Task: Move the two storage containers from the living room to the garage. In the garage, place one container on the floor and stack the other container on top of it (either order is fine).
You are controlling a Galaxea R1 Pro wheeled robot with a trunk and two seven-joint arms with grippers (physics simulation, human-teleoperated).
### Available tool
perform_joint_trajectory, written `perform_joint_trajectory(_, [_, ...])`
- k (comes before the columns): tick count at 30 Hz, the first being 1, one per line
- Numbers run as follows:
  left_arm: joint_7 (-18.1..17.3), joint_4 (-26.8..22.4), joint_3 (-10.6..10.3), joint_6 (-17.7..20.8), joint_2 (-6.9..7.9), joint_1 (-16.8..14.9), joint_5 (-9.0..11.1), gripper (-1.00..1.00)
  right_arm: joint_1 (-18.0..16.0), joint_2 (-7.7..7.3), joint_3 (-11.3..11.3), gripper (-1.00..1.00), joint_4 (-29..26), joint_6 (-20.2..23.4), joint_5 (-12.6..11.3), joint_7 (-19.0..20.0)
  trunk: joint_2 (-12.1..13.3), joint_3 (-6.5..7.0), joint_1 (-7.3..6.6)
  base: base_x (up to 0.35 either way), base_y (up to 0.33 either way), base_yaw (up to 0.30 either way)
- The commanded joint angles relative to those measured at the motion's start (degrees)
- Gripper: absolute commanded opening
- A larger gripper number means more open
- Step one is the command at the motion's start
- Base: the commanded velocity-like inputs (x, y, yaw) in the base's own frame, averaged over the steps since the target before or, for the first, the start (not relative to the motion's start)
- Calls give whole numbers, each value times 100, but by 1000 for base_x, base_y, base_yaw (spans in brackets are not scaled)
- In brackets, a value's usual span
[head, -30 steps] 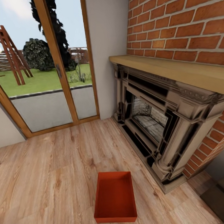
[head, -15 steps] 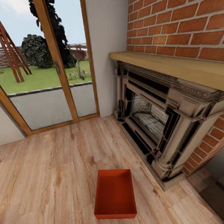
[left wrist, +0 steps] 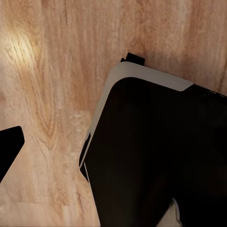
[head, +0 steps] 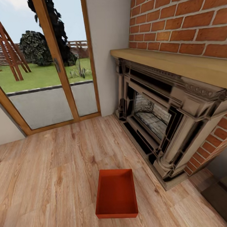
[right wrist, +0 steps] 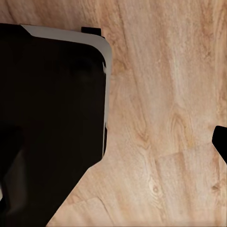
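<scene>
One orange-red storage container (head: 116, 194) sits open side up on the light wood-plank floor of the living room, low in the head view and just left of the fireplace's base. It is empty and nothing touches it. The garage is out of view. In the left wrist view a dark tip (left wrist: 7, 147) pokes in at the picture's edge beside the robot's black base (left wrist: 156, 156). In the right wrist view a similar dark tip (right wrist: 221, 142) shows beside the base (right wrist: 47, 118). Neither view reveals how the jaws stand.
A red-brick fireplace (head: 160, 124) with a wooden mantel (head: 177, 66) runs along the right. Wood-framed glass doors (head: 42, 80) stand at the back left, with a garden behind them. A dark object (head: 222, 196) lies at the lower right corner. Wood floor spreads left of the container.
The whole head picture has shifted a little, so the camera has moved; the container now sits slightly higher in the frame. The container itself has not moved on the floor.
</scene>
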Motion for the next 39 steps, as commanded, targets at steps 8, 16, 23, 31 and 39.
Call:
perform_joint_trajectory(8, [7, -9, 39, 19, -2, -1, 2, 100, -3, -6, 54, 100, 1, -10, -57, -8, -10, -85, 2, 0, 0, 0])
perform_joint_trajectory(16, [7, -9, 39, 20, -3, -1, 1, 100, -1, -3, 54, 100, 1, -12, -57, -8, -10, -159, 2, 0, 0, 0])
perform_joint_trajectory(23, [7, -9, 39, 20, -2, -1, 0, 100, -1, -10, 47, 100, 1, -18, -57, -8, -10, -225, 2, 0, 0, 0])
perform_joint_trajectory(31, [7, -9, 39, 21, -2, -1, 0, 100, -2, -10, 49, 100, 1, -19, -57, -8, -10, -299, 2, 0, 0, 0])
perform_joint_trajectory(39, [7, -9, 39, 19, -2, -1, 2, 100, -1, -9, 53, 100, 1, -19, -60, -8, -10, -374, 2, 0, 0, 0])
